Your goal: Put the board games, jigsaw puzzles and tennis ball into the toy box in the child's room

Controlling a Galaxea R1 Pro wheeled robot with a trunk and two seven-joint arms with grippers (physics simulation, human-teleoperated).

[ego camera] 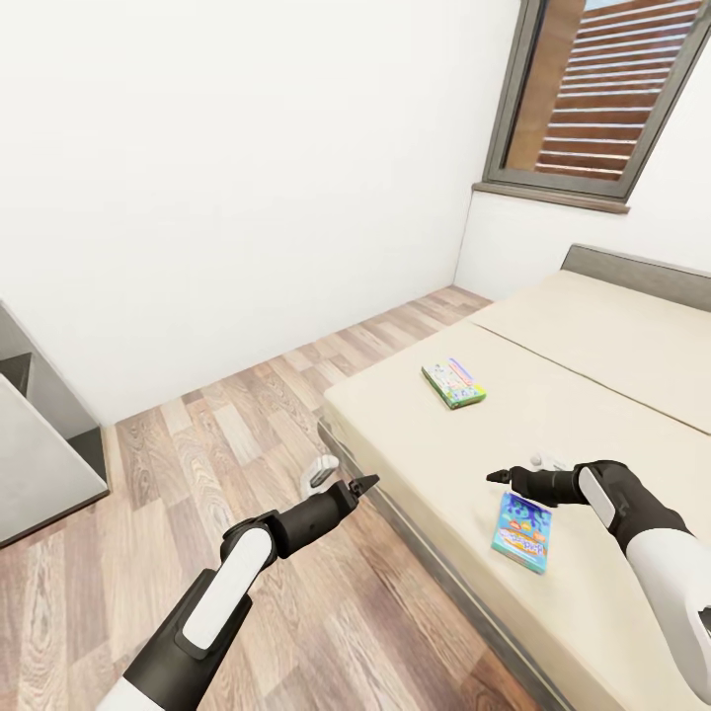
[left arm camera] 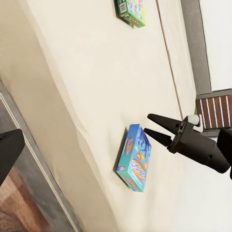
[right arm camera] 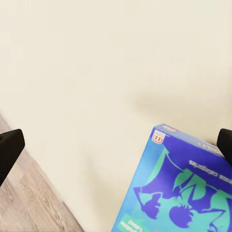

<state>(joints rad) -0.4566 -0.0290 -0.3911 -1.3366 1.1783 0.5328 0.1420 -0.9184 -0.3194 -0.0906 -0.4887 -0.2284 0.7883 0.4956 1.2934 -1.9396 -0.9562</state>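
Two board games lie flat on the beige bed [ego camera: 592, 355]. One has a green edge [ego camera: 454, 382] [left arm camera: 131, 9] and sits farther in. The other has a blue cover [ego camera: 521, 530] [left arm camera: 135, 158] [right arm camera: 183, 188] and lies near the bed's front edge. My right gripper [ego camera: 497, 476] [left arm camera: 147, 123] hovers open just above the blue game's far end, its fingers spread wide in the right wrist view. My left gripper [ego camera: 363, 483] hangs over the floor beside the bed's edge, holding nothing; one of its dark fingertips [left arm camera: 9, 152] shows wide to the side. The toy box, puzzles and ball are out of view.
The grey table corner [ego camera: 39, 444] juts in at the far left. A wood-plank floor [ego camera: 227, 425] runs between it and the bed. A small white and grey part of my left gripper shows by the bed's corner. A shuttered window [ego camera: 602, 89] is above the grey headboard [ego camera: 632, 267].
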